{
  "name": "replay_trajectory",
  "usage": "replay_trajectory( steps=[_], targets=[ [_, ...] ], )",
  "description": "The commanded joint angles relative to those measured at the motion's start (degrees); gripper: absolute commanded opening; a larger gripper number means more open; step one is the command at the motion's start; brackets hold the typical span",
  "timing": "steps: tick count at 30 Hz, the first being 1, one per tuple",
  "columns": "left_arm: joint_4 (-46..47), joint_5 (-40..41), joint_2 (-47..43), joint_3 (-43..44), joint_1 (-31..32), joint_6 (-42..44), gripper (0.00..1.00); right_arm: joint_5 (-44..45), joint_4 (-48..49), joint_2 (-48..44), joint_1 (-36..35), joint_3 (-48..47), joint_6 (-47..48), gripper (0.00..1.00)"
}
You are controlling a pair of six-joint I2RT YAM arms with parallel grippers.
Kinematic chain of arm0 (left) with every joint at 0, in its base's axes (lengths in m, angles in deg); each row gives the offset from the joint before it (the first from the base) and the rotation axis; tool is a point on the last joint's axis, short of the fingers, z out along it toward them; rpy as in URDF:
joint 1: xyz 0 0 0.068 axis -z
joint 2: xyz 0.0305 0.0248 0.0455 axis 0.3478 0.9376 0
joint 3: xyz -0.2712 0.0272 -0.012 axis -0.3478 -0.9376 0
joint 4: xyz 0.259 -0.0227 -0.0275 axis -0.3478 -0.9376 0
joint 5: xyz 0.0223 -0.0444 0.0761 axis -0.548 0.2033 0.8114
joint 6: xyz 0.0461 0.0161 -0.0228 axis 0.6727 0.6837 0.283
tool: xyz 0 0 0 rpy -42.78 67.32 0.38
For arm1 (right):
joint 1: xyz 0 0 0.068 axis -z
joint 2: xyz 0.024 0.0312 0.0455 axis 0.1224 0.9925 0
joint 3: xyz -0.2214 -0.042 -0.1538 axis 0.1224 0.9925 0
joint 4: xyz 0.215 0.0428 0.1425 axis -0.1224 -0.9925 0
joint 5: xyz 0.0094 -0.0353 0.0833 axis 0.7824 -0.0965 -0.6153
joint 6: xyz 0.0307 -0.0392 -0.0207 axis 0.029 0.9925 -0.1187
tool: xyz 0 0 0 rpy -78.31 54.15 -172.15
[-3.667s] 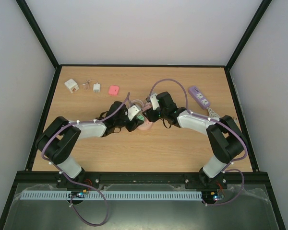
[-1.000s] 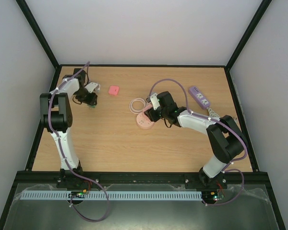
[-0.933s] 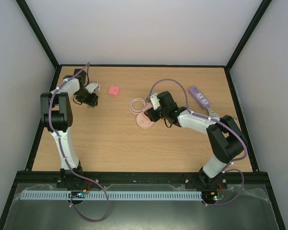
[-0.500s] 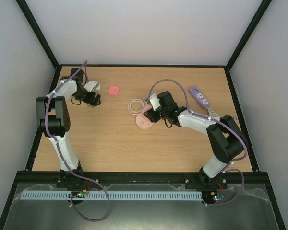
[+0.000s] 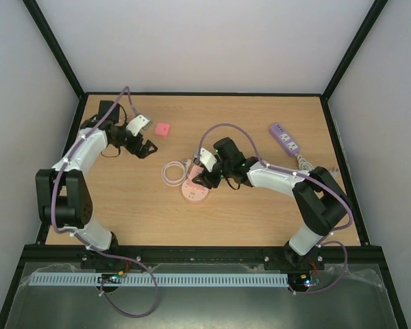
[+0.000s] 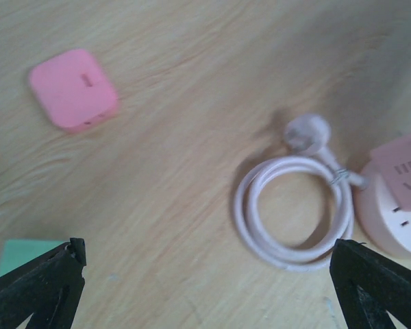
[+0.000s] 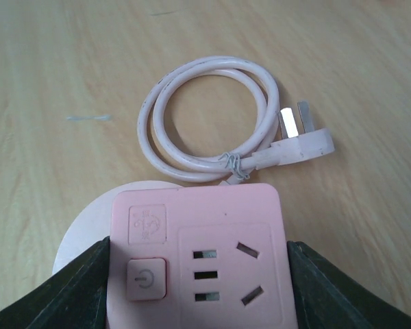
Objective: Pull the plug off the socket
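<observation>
Socket (image 7: 198, 260) is sat mid-counter (image 5: 260, 212), with its square block clamped from both sides by the right hand (image 5: 204, 179) and its coiled cable (image 5: 172, 172) laid just beside it. Left hand (image 5: 145, 147) is held wide open and released, near a small pink square (image 5: 163, 129).

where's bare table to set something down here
Widest bare patch: near edge of the wooden table, between the round pale pink socket and the arm bases. Another patch runs along the far edge, between the small pink square block and the lilac power strip. Crowded around the socket's coiled cable.
</observation>
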Motion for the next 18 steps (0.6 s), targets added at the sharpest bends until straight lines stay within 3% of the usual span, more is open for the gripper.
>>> replay_trajectory(
  steps=[1,6,9,15,18],
  targets=[
    [2.62,-9.06,-5.92,-6.27,0.99,6.0,1.0,-5.76,-11.55,1.31,-2.15,1.47,6.01,0.26],
    [2.86,-13.31,-9.62,-12.3,3.52,10.93,0.99,-6.86,-13.31,1.58,-2.61,1.36,10.8,0.29],
    [3.88,-15.21,-11.81,-15.72,4.85,13.67,0.99,-7.75,-14.51,1.46,-2.66,1.13,14.26,0.37],
    [5.98,-14.23,-13.74,-20.45,10.2,16.6,0.99,-8.85,-13.14,-0.79,-2.71,1.56,15.07,0.76],
    [7.21,-15.06,-13.87,-21.63,11.85,17.48,0.99,-9.19,-10.48,-3.56,-2.7,3.13,13.47,0.89]
  ],
)
